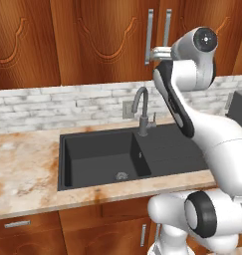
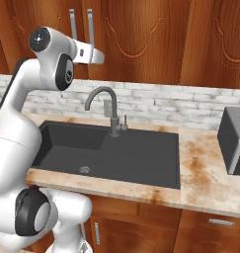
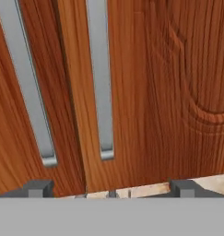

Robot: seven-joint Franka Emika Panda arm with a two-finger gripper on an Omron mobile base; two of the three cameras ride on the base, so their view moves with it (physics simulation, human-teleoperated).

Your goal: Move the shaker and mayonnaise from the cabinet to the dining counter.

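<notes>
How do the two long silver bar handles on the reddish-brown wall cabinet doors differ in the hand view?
The left silver bar handle leans across the picture and ends lower; the right silver bar handle runs nearly straight and ends higher. They sit on either side of the door seam. Both are flat, silver, and untouched by the open gripper.

Arm raised high, gripper [image 3: 111,188] spread wide.
The white arm [image 1: 212,134] rises from its rounded base joint, leans back through a thick lower link, then bends sharply at a dark-banded elbow so that the upper link climbs steeply. At the top a round joint with a dark cap turns the wrist [image 2: 84,52] level, so the hand reaches out flat. In the hand view the two dark fingertips [image 3: 38,188] stand far apart at the bottom edge, with nothing held between them.
</notes>
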